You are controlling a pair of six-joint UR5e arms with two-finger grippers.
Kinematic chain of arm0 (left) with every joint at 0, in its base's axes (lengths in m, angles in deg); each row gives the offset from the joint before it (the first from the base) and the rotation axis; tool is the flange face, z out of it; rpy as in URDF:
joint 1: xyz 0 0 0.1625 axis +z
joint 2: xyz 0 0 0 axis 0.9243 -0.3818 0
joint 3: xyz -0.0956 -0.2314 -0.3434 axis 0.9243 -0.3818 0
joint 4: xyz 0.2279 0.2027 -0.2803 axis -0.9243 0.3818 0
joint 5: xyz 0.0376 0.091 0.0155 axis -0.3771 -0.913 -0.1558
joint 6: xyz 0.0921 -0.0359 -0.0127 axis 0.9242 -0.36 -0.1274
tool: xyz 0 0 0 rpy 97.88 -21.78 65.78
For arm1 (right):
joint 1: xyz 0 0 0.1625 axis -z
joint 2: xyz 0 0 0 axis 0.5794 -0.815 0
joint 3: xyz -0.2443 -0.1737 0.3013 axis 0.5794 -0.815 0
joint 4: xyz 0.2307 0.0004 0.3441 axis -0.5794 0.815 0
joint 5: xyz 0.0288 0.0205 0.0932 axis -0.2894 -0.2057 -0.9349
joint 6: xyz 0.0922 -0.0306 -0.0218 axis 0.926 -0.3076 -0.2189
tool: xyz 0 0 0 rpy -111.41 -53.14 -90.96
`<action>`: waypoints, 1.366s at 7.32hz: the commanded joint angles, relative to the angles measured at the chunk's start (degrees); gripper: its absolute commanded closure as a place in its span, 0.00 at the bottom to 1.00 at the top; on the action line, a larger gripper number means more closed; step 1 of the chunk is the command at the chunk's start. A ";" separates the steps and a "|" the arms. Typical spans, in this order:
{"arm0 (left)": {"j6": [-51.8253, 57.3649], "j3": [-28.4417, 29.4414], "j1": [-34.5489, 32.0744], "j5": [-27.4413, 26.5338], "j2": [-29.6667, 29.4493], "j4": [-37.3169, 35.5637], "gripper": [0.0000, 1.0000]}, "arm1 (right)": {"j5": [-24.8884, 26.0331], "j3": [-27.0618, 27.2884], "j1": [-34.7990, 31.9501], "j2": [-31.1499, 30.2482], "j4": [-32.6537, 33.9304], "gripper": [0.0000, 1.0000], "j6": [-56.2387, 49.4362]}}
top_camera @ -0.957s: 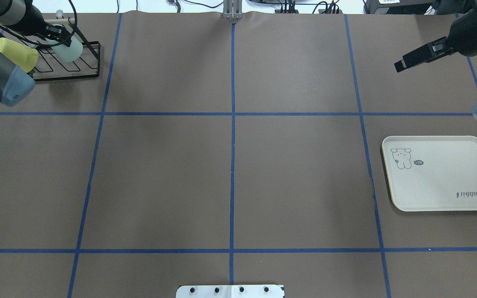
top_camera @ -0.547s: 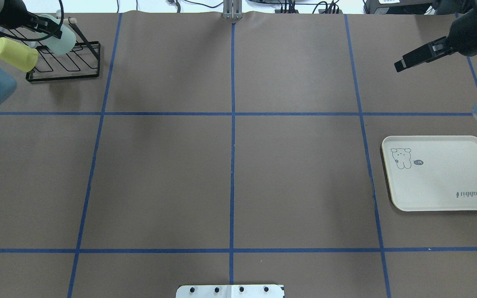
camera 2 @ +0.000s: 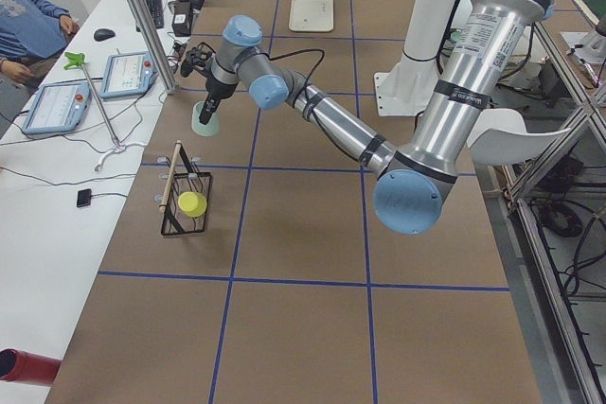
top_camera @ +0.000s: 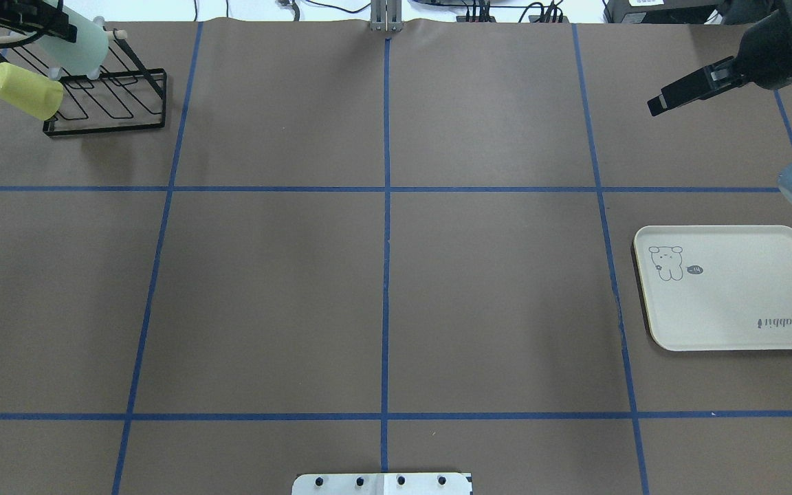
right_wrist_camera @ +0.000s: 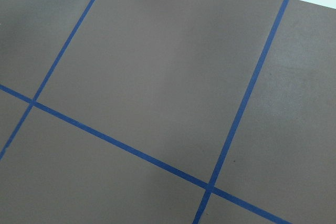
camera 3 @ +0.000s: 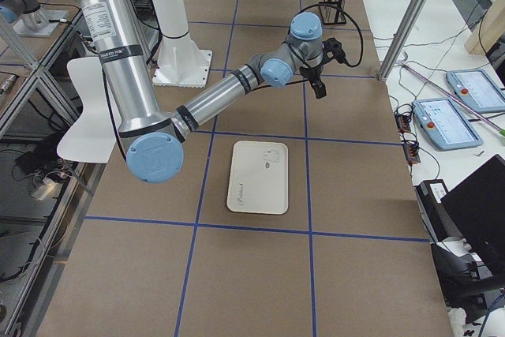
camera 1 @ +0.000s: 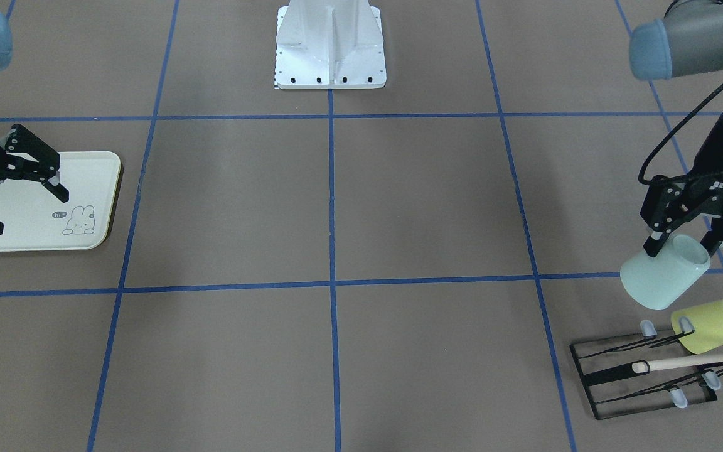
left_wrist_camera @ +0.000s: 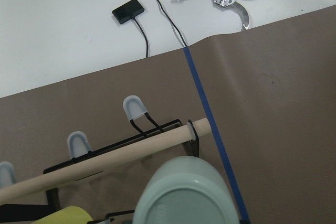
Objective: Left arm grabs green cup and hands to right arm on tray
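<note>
My left gripper (camera 1: 681,242) is shut around the base of the pale mint-green cup (camera 1: 661,276) and holds it tilted in the air above the black wire rack (camera 1: 647,370). The cup also shows in the overhead view (top_camera: 74,47), at the far left corner, and fills the bottom of the left wrist view (left_wrist_camera: 184,195). My right gripper (camera 1: 19,201) is open and empty, hovering above the near end of the cream-white rabbit tray (camera 1: 85,182). In the overhead view the tray (top_camera: 733,289) lies at the right and the right gripper (top_camera: 674,100) is beyond it.
A yellow-green cup (camera 1: 710,325) hangs on a peg of the rack, beside a wooden rod (camera 1: 694,360). The white robot base (camera 1: 330,47) stands at the table's middle edge. Blue tape lines cross the brown table.
My left gripper has lifted the green cup off the rack and carried it up and away from the pegs. The right gripper has shifted slightly.
</note>
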 commanded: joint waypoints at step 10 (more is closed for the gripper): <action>-55.70 -14.34 15.61 0.62 -11.71 21.50 1.00 | 22.18 -2.17 14.18 6.29 -61.98 0.01 59.02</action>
